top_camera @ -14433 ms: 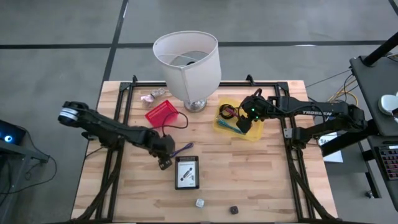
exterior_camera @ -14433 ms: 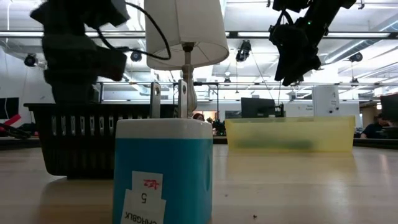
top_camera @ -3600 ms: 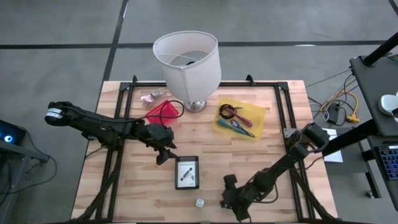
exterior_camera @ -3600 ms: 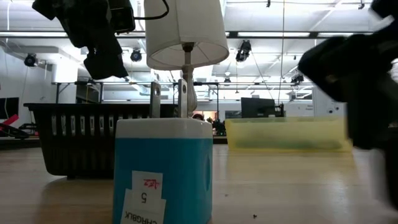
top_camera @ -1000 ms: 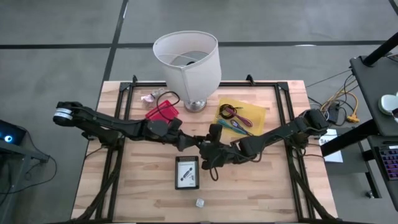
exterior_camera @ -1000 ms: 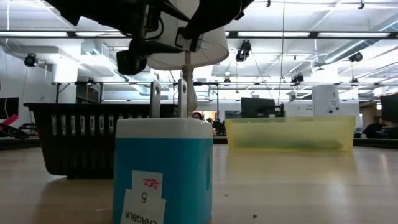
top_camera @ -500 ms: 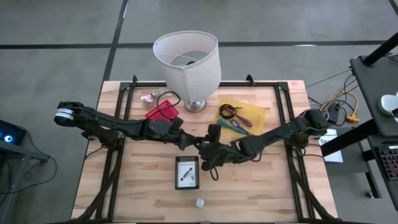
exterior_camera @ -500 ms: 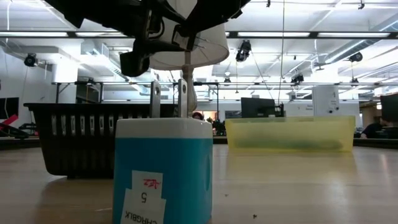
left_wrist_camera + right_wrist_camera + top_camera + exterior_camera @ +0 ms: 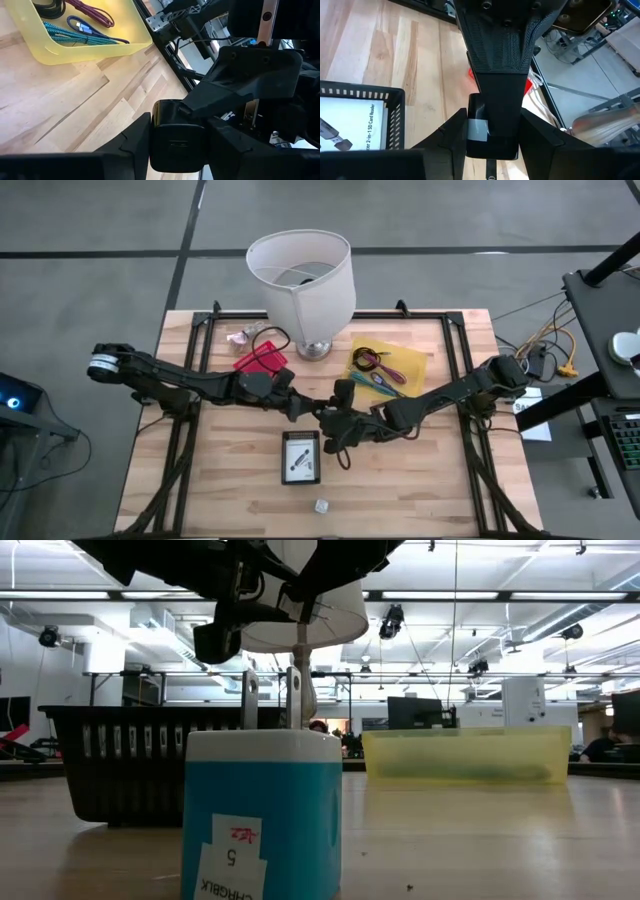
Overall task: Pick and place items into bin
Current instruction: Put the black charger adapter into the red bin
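While both arms meet above the middle of the worktop, a hand-over is going on. The right claw (image 9: 335, 422) pinches a little black block (image 9: 490, 135), holding it up in the air. The left claw (image 9: 312, 412) is around the same block from the other side. It is already squeezing.

I think the next move is for the right claw to let go. After that the block must be carried to a bin.

The block looks hard and smooth, with round corners and a grey patch on one side. The yellow tray (image 9: 415, 375) nearby is see-through plastic with low walls. It already holds a black coiled cable (image 9: 365, 360), a purple cable (image 9: 92, 12) and a teal braided cable (image 9: 65, 32). The worktop (image 9: 430, 470) is pale wood planks. A tiny white cube (image 9: 321, 506) lies on it, near the front edge, well apart from the claws.
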Controlling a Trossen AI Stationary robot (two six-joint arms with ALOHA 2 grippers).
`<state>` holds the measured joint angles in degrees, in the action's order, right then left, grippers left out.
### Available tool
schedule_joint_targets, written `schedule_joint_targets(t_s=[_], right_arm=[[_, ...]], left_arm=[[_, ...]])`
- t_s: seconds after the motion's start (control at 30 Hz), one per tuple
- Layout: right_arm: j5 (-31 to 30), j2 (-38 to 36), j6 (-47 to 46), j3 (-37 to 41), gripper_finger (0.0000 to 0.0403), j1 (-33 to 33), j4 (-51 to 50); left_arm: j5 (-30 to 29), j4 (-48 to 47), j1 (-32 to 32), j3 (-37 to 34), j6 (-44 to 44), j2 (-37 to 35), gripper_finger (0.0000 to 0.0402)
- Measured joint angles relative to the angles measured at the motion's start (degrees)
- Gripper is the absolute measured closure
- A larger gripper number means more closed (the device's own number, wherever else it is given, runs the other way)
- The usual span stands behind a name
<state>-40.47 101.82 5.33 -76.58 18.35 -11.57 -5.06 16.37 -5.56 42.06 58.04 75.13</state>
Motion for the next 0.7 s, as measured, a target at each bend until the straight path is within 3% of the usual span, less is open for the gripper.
schedule_joint_targets(t_s=[0.07,0.27,0.4,0.7], right_arm=[[0.0,0.0,0.7,0.0,0.0265,0.0,0.1],[0.0,-0.1,0.8,-0.1,0.0164,0.0,0.3],[0.0,-0.1,0.7,-0.1,0.0119,0.5,-0.2],[0.2,-0.1,-9.2,-0.1,0.0097,1.0,-9.0]], left_arm=[[0.0,0.0,0.0,0.0,-0.2,0.0,0.027],[0.1,-0.9,0.4,0.0,-0.6,0.1,0.027],[0.2,-0.8,1.0,-0.3,-0.7,-0.9,0.027],[0.9,-5.0,1.5,-0.1,-6.4,-6.1,0.027]])
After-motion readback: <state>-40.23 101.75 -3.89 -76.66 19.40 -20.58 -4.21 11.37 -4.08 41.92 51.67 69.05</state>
